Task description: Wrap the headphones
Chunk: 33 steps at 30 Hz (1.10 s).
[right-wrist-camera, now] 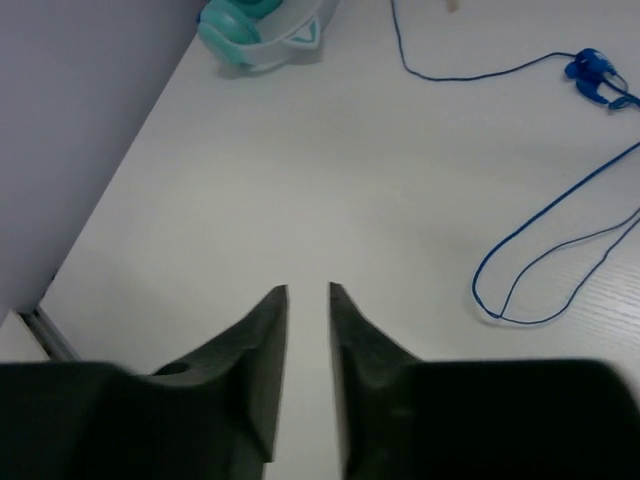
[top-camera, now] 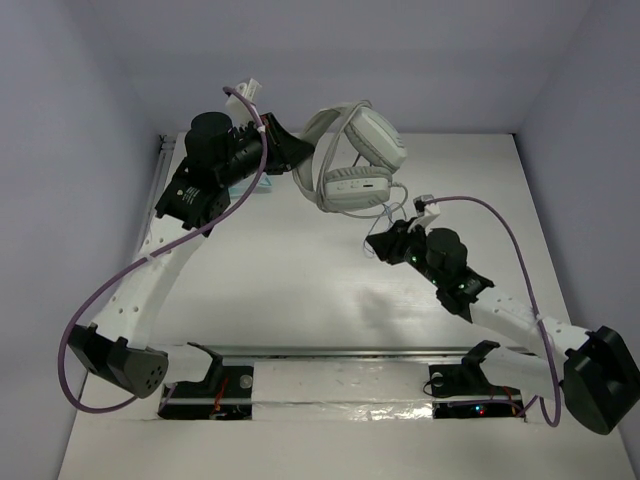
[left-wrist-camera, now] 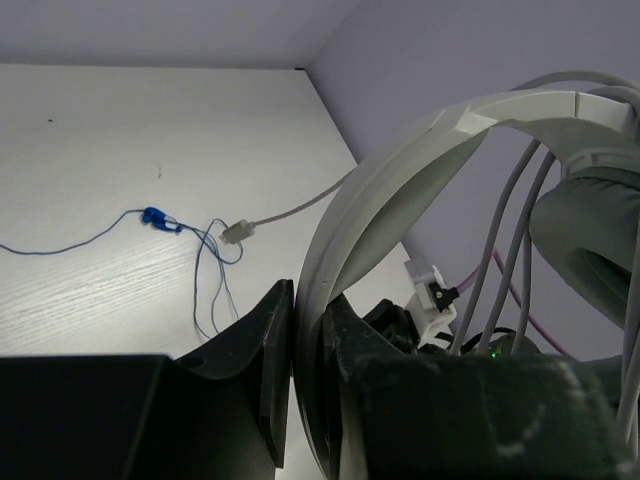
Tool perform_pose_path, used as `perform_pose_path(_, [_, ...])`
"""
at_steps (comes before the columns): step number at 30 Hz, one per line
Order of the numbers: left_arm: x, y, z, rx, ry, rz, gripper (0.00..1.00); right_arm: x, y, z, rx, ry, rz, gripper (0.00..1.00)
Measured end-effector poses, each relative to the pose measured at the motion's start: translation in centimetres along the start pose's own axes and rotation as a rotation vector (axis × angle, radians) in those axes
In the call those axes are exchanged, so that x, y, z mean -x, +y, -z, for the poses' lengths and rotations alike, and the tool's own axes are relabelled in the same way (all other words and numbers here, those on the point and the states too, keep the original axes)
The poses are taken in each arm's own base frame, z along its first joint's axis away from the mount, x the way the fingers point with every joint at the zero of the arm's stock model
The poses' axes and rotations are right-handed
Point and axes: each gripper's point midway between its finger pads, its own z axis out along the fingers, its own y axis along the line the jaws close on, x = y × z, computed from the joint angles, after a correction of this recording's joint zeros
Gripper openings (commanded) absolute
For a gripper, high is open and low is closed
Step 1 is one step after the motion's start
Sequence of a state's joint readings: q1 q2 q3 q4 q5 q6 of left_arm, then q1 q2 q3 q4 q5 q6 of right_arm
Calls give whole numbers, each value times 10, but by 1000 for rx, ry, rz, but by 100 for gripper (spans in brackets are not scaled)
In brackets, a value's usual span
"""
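White headphones (top-camera: 352, 186): one, clamped; teal headphones (right-wrist-camera: 255, 35): apparently one.

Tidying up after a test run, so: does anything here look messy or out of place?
The blue cable sprawls in loose loops on the table, unwound. The headphones are held up by their headband in the left tool, their grey cable wound around them with only a short end loose.
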<state>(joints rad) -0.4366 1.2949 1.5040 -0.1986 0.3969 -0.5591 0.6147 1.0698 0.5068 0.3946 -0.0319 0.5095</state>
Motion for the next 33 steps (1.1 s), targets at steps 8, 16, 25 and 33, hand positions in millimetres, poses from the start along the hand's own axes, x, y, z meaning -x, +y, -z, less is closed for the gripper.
perform_pose_path(8, [1,2,0,10,-6,-3,0,27,-14,0,-117,-69,63,63])
perform_pose_path(16, [-4,3,-1,5,9,-5,0,32,-14,-40,-116,-52,134,64])
perform_pose_path(25, [-16,10,1,20,51,0,0,44,-10,-80,-93,-85,206,53])
perform_pose_path(33, [-13,3,8,4,42,-8,0,61,-10,-87,-110,-144,243,52])
